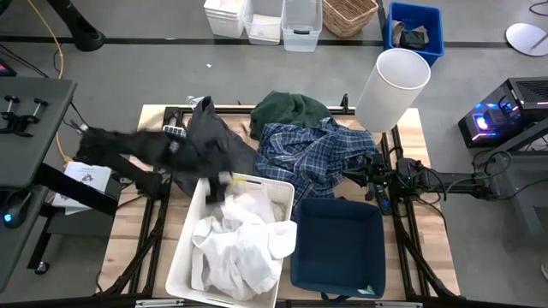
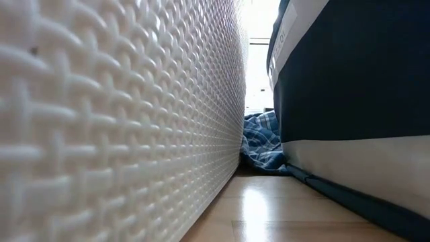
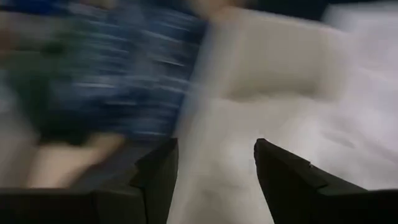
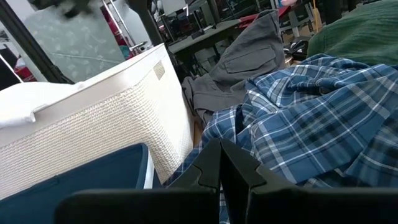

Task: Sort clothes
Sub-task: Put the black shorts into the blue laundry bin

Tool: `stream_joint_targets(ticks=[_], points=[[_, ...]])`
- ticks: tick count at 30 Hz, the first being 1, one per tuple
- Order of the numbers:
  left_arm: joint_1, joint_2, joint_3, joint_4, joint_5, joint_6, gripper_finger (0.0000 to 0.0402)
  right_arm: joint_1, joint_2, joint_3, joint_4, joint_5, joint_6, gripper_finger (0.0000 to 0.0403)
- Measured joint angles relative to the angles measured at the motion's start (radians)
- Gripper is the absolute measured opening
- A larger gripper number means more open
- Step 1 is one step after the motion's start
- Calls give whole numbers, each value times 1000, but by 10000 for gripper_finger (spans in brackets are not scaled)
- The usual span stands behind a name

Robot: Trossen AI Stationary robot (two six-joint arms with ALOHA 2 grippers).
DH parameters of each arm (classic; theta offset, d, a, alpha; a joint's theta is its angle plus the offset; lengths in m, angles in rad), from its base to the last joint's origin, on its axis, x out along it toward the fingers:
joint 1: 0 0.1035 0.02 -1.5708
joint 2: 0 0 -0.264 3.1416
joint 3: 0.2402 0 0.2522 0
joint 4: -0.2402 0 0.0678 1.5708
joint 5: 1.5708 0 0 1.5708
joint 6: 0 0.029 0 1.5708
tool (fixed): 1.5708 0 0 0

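Several white garments lie heaped in the white plastic bin. A blue-and-white plaid shirt lies on the table behind the bins and also shows in the right wrist view. A dark green garment and a dark grey one lie beside it. My left gripper is open and empty over the white bin's far rim, with white cloth below it. My right gripper is shut at the plaid shirt's right edge; whether it touches the shirt I cannot tell.
The navy blue bin stands right of the white bin, with only a narrow gap between them. A tall white cylinder stands at the table's far right. More bins and a basket stand on the floor beyond the table.
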Motion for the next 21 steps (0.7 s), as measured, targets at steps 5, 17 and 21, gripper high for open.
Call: stream_joint_targets(ticks=[5, 17, 21], points=[[251, -68, 20, -150, -150, -107, 197, 0, 0, 0, 0, 0, 0, 0], [912, -67, -368, 27, 153, -115, 197, 0, 0, 0, 0, 0, 0, 0], [963, -55, -474, 47, 157, -125, 197, 0, 0, 0, 0, 0, 0, 0]])
